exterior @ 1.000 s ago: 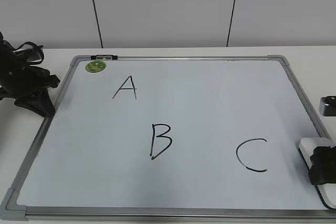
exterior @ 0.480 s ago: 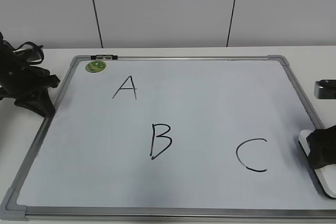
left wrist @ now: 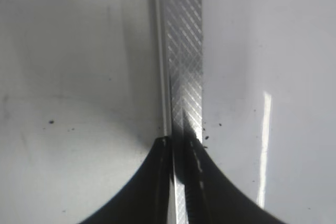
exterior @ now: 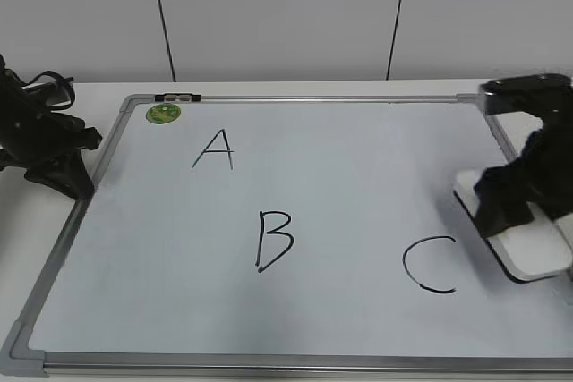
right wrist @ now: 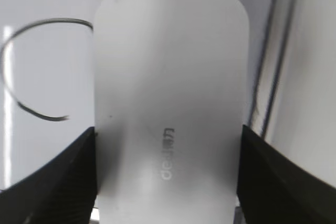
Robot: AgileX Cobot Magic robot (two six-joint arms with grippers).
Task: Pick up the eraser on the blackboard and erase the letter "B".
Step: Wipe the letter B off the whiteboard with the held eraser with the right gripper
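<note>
The right gripper [exterior: 512,203] has its jaws closed against both long sides of the eraser [exterior: 528,243], held above the blackboard [exterior: 358,194] near the worktop's right edge, just right of the "C" [exterior: 428,264]. The letter "B" [exterior: 274,240] sits mid-board, well apart, with bare board between. The left gripper [exterior: 58,163] rests at the board's left frame; whether its jaws are parted I cannot tell.

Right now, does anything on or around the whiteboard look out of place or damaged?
Nothing stands out. The whiteboard lies flat, letters A, B and C are unsmudged, and the right gripper holds the eraser tilted beside the C.
</note>
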